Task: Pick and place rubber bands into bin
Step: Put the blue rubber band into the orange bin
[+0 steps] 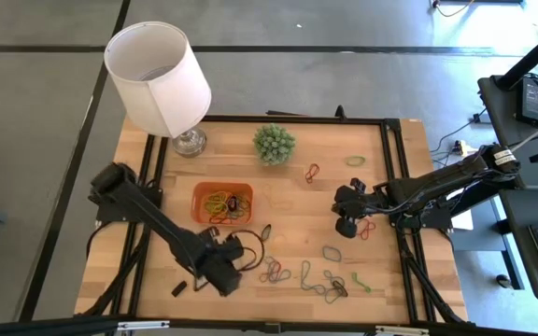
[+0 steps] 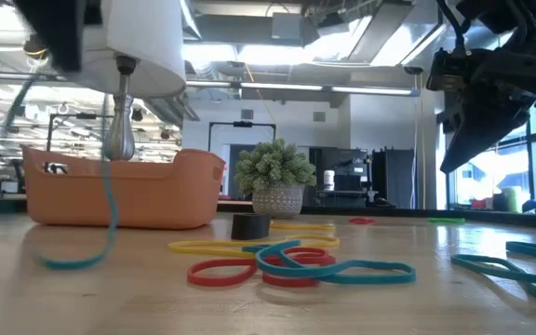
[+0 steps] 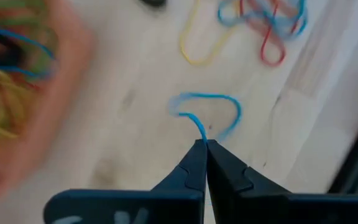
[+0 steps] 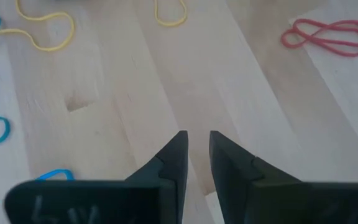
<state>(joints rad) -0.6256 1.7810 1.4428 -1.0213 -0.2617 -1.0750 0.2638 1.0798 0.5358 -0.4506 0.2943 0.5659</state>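
Observation:
My left gripper (image 1: 244, 252) (image 3: 205, 144) hovers near the table's near edge, just in front of the orange bin (image 1: 222, 202) (image 2: 119, 191), shut on a blue rubber band (image 3: 211, 111). The bin (image 3: 17, 93) holds several bands. More loose rubber bands (image 1: 306, 276) (image 2: 296, 263) lie flat on the wood on the near side. My right gripper (image 1: 348, 211) (image 4: 197, 135) hangs above bare wood right of centre. Its fingers stand slightly apart with nothing between them, and a red band (image 4: 327, 34) (image 1: 367, 227) lies close by. My left gripper pinches the blue rubber band at one end of its loop (image 3: 201, 132), just at the fingertips, coming from above and slanting down. The band (image 2: 110, 209) hangs slack below the fingers, and its lower end (image 2: 68, 261) is clear of the table.
A white lamp (image 1: 160, 75) stands at the far left corner and a small potted plant (image 1: 275, 143) (image 2: 275, 177) stands beyond the bin. A small black piece (image 1: 179, 287) lies near the left arm. Single bands (image 1: 355, 161) lie on the far right side.

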